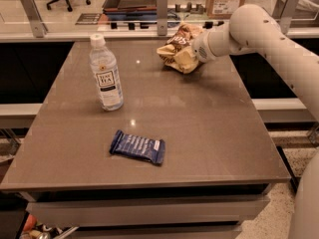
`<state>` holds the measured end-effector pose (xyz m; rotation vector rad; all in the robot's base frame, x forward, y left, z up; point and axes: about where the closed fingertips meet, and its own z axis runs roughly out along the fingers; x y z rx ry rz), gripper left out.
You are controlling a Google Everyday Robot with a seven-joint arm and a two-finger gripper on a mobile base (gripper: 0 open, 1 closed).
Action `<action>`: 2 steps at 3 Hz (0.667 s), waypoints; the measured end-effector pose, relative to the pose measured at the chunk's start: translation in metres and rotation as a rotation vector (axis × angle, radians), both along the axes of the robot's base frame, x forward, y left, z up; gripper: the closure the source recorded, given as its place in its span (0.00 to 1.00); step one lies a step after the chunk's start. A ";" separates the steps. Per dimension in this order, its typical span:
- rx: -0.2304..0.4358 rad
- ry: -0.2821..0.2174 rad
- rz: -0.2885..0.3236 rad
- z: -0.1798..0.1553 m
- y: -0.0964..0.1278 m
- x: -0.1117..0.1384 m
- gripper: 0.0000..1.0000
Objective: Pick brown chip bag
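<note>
The broad grey-brown rectangular table (209, 133) fills most of the view. Its front edge runs along the bottom and its far edge meets a ledge with upright metal posts (161, 11). The thick white robot arm (269, 34) comes in from the right, crossing the table's right edge high above the surface and reaching to the far right part of the top. The gripper (195, 50) at its end is pressed against the crinkly dark-brown and cream chip bag (177, 50). The bag hides it, so I cannot tell whether the claw is closed on the bag or open. The bag is close to the far edge, right of the middle.

A clear plastic bottle with a white cap and label (105, 73) stands upright on the far left part, well apart from the bag and set in from the left edge. A flat blue wrapped bar (137, 147) lies nearer the front edge, left of centre. A wide stretch of bare tabletop lies between these three and runs to the right and front edges.
</note>
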<state>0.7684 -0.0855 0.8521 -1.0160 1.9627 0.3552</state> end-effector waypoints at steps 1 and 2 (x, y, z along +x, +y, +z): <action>0.000 0.000 0.000 0.000 0.000 0.000 1.00; 0.017 -0.085 0.040 0.036 0.007 -0.001 1.00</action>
